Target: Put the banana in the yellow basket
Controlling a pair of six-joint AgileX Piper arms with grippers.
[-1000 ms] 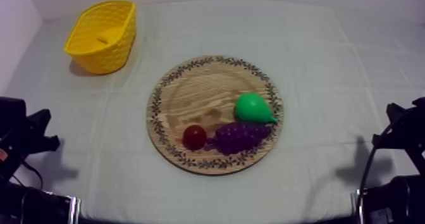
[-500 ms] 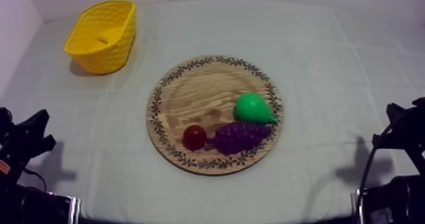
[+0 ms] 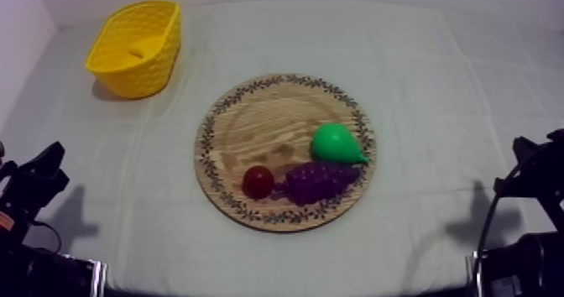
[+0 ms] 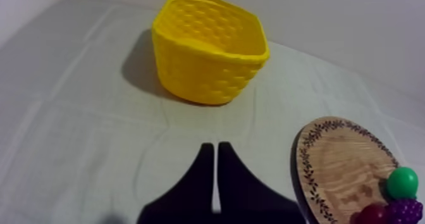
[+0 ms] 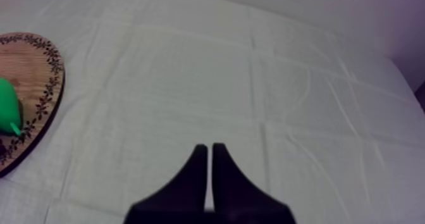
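**A:** From above, where's the banana?

**B:** The round wooden board with the patterned rim (image 3: 252, 124) carries a green pear (image 3: 334, 141), a purple bunch of grapes (image 3: 319, 181) and a small red fruit (image 3: 258, 180). A yellow shape lies inside the yellow woven basket (image 3: 143, 75) at far left. I take it for the banana (image 3: 134, 54).

**A:** Left wrist camera?

**B:** The left pincer (image 4: 216, 152) is a narrow wedge holding nothing, over the grey-white surface (image 4: 76, 131) on the near side of the basket.

**A:** Right wrist?

**B:** The right pincer (image 5: 209, 152) is likewise narrow and empty, right of the board.

**A:** What makes this step go well?

**B:** I'd judge the placing done. Park both pincers clear of basket and board, so nothing gets nudged.
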